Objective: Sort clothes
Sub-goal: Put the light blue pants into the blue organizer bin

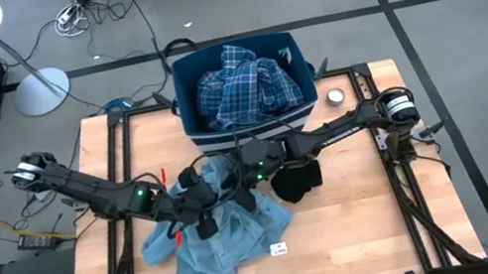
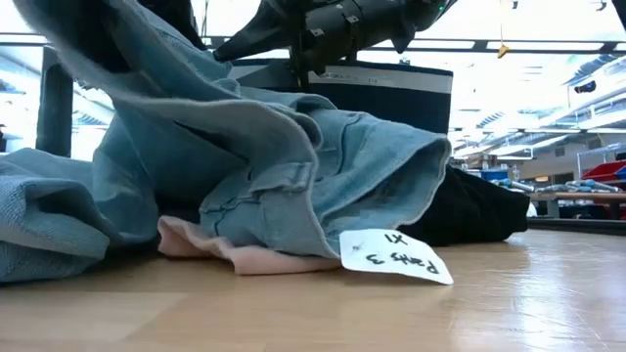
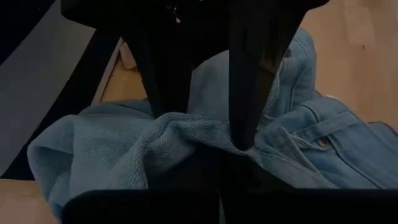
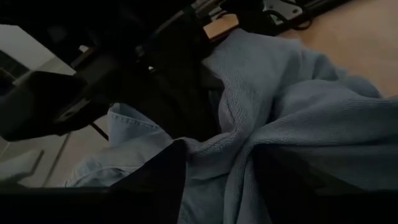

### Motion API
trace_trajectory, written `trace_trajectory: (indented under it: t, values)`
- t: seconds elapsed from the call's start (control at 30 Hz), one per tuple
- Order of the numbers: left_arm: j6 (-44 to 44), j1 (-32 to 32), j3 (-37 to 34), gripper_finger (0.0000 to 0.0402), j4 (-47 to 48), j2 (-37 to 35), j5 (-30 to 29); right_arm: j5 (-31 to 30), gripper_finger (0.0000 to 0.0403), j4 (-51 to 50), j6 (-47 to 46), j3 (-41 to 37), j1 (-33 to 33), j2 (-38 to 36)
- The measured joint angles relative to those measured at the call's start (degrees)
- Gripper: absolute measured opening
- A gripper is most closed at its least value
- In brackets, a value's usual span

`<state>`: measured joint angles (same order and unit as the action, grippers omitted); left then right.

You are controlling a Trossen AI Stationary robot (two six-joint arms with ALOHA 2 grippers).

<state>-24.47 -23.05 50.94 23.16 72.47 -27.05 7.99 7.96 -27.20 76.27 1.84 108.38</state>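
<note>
1. Left gripper (image 3: 205, 140) is clamped shut on a ridge of the light blue knit garment (image 3: 124, 155), its dark fingers (image 3: 249, 93) pinching the fold right at the tips.
2. Right gripper (image 1: 249, 178) sits over the same heap from the other side; its fingers lie against the cloth, but whether they are parted or closed, the pictures do not tell.
3. The two grippers meet close together above the pile of clothes (image 1: 212, 238), near the middle of the table (image 1: 361, 227).
4. Low down, the light blue denim piece (image 2: 323, 186) drapes in a lifted fold, a pale pink item (image 2: 245, 256) peeking out beneath it on the wood.
5. A white paper tag (image 2: 396, 257) with handwriting lies just in front of the denim.
6. A black item (image 1: 296, 181) rests beside the pile, on the right arm's side.
7. At the table's far edge, the navy fabric bin (image 1: 184, 92) holds the navy-white plaid shirt (image 1: 245, 86).
</note>
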Motion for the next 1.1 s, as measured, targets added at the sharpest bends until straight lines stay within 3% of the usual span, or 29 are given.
trace_trajectory:
  t: [0.33, 0.5, 0.67, 0.77, 0.9, 1.1]
  values:
    - [0.01, 1.31, -0.02, 0.0001, 0.14, -0.13, 1.09, 2.56, 0.0141, 2.93, 0.14, -0.15, 0.74, 0.33]
    - [0.31, 1.92, -0.03, 0.0001, -0.33, 0.06, 0.46, -3.09, 0.0134, -6.47, 1.56, 2.36, 0.97, -0.04]
    - [0.33, 1.84, -0.09, 0.0001, -0.15, 0.01, -0.08, -2.27, 0.013, -3.5, 1.97, 2.11, 0.8, 0.15]
    - [0.33, 1.83, -0.09, 0.0001, 0.03, -0.02, -0.09, -2.14, 0.0102, -3.22, 3.32, 2.08, 0.67, 0.2]
    - [0.31, 1.84, -0.09, 0.0001, 0.27, -0.02, -0.13, -2.3, 0.0023, -3.27, 6.28, 2.08, 0.47, 0.2]
    - [1.16, 1.59, -0.07, 0.0001, 2.29, -1.14, -1.44, -4.39, 0.001, -2.79, 7.43, 2.1, 0.39, 0.22]
